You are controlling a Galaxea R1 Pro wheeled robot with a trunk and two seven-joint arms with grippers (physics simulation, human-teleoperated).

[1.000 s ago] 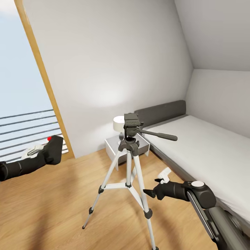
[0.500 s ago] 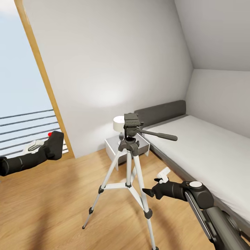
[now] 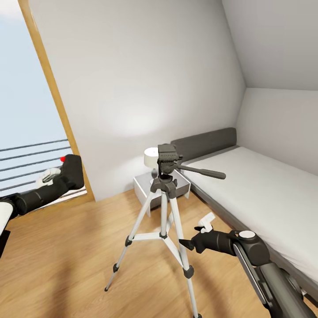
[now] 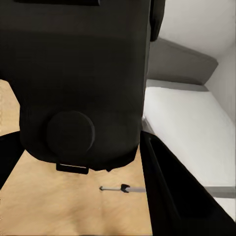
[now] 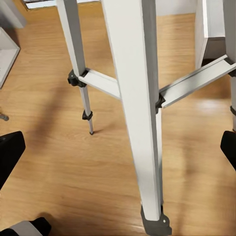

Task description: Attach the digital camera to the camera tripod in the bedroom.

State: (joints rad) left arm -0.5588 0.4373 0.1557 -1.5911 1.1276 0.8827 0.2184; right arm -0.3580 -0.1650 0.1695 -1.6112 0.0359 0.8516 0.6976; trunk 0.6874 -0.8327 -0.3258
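Head view, near field: right arm reaches low across the wood floor (image 3: 79, 265), right gripper (image 3: 194, 236) close beside a leg of the camera tripod (image 3: 164, 207), level with the lower leg section. A white piece on the gripper points up, a dark tip points toward the leg. Right wrist view looks straight at that leg with dark finger tips at both sides of the frame, so the fingers stand apart and hold nothing. Judged purpose: brace or steady the stand while the other arm works; no contact with the leg confirmed.

Tripod stands upright on three spread silver legs near the middle of the floor, feet planted, cross braces spread. Black head is bare on top, pan handle (image 3: 201, 171) sticking out toward the bed (image 3: 265, 190). Mount is free, so the attach step is not yet done.

Left side, mid field: left gripper (image 3: 62, 174) is clamped on the digital camera (image 3: 73, 171), red button (image 3: 63, 158) uppermost. Camera is carried in the air, at roughly tripod-head height but well apart from it, in front of the window (image 3: 31, 132). Left wrist view shows the black camera body pressed between the fingers, a round boss facing the lens. Held high, presumably so it can travel sideways to the head and come down on the mount.

Far field: small white nightstand (image 3: 148, 187) with a lamp (image 3: 151, 157) behind the tripod, at the bed's head corner; grey headboard against the white wall.
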